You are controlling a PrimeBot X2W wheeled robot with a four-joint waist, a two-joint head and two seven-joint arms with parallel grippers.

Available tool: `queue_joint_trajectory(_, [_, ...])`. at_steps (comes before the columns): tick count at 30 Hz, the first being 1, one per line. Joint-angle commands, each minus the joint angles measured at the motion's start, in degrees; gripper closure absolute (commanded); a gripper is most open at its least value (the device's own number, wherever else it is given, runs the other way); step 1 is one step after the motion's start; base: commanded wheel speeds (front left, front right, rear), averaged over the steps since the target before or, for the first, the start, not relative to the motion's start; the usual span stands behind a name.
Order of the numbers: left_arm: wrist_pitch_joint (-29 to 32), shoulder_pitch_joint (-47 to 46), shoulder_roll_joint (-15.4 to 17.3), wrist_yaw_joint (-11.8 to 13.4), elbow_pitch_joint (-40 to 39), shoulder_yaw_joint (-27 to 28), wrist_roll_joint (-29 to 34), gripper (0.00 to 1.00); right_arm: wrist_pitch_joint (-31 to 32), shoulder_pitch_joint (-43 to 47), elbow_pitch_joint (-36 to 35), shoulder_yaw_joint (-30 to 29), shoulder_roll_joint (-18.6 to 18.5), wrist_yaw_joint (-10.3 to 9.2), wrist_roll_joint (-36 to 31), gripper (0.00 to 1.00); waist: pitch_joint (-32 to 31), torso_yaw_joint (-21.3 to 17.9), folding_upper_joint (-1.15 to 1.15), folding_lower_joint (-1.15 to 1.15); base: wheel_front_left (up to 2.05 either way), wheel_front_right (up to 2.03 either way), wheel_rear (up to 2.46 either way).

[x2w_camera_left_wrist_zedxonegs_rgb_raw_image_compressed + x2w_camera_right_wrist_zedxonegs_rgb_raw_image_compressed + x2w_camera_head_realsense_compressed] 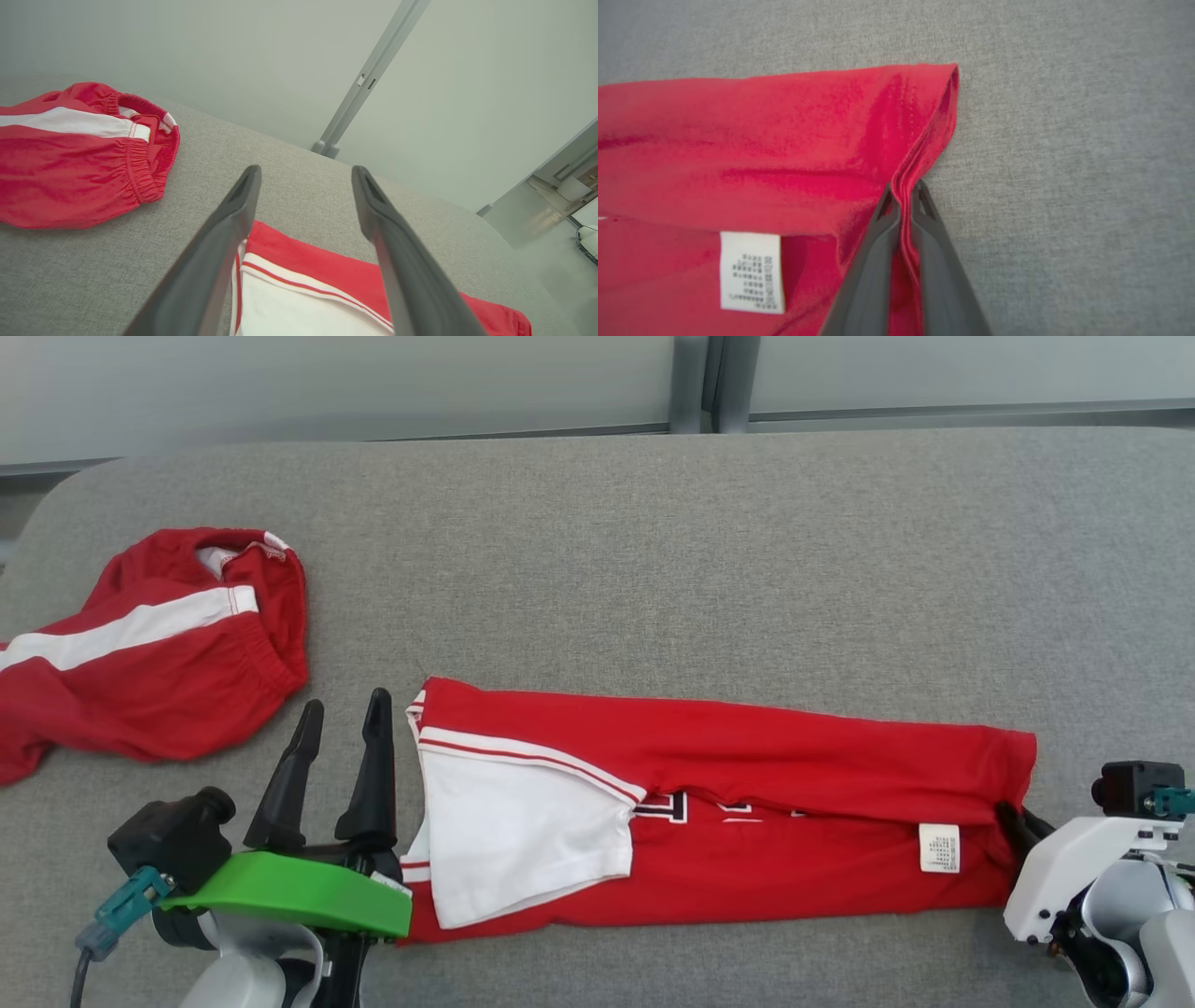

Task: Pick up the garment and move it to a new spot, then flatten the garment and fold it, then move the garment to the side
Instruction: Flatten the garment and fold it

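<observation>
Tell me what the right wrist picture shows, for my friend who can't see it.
The right gripper is pinched shut on the bunched edge of a red garment lying on a grey fabric surface. A white care label shows on the garment at the lower left.

Left pincer [346, 702] spread wide, pointing upward, right pincer [903, 187] pinched tight on garment [761, 140] edge

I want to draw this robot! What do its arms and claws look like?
The left claw has two long, pointy dark fingers on a green plate, with a black camera, a teal plug and a grey cable beside it. The right claw has dark fingers too, and a white casing.
</observation>
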Motion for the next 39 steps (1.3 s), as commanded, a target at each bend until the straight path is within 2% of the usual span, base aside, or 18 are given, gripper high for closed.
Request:
queue_joint_trajectory(1, [-0.43,0.19,0.21,0.40,-0.10,0.26,0.04,0.00,0.63,-1.11,-0.60,-0.73,-0.52,-0.13,1.11,1.00,-0.03,-0.53,0.62,0.00,0.00,0.00,0.00])
queue_joint_trajectory(5, [-0.57,-0.02,0.59,0.44,-0.68,0.34,0.69,0.00,3.15,-2.27,-3.77,-1.81,-2.17,-0.12,3.85,1.00,-0.05,-1.76,0.62,0.00,0.00,0.00,0.00])
queue_joint_trajectory(13, [-0.70,-0.96,1.50,1.32,-2.08,0.11,2.26,0.00,8.98,-2.81,-9.88,-8.07,-7.19,-0.11,3.31,1.00,-0.42,-4.01,0.62,0.00,0.00,0.00,0.00])
queue_joint_trajectory(18, [-0.79,-1.09,1.30,1.60,-2.03,-0.10,2.52,0.00,11.13,-3.51,-10.95,-13.46,-7.70,-0.11,2.41,1.00,-0.39,-4.48,0.62,0.00,0.00,0.00,0.00])
queue_joint_trajectory(25, [-1.11,-1.75,0.61,1.22,-1.22,-0.11,2.21,0.00,12.42,-2.63,-14.69,-17.39,-3.38,-0.11,4.67,1.00,-0.23,-4.24,0.62,0.00,0.00,0.00,0.00])
queue_joint_trajectory(28, [-1.46,-2.06,0.32,1.21,-1.00,0.17,1.94,0.00,13.62,-0.60,-17.80,-17.56,-0.81,-0.10,6.76,1.00,-0.28,-4.19,0.62,0.00,0.00,0.00,0.00])
queue_joint_trajectory(30, [-1.56,-2.04,0.40,1.22,-0.95,0.36,1.84,0.00,15.84,0.99,-21.68,-17.96,2.17,-0.07,9.32,1.00,-0.37,-4.41,0.62,0.00,0.00,0.00,0.00])
queue_joint_trajectory(34, [-1.62,-1.66,0.94,1.38,-1.00,0.75,1.70,0.00,19.11,2.92,-28.41,-15.83,5.66,-0.06,12.37,1.00,-0.77,-5.04,0.62,0.00,0.00,0.00,0.00])
queue_joint_trajectory(39, [-1.59,-1.46,0.95,1.41,-0.99,0.65,1.53,0.00,22.26,4.61,-36.01,-10.99,7.98,-0.06,14.34,1.00,-1.37,-5.37,0.62,0.00,0.00,0.00,0.00])
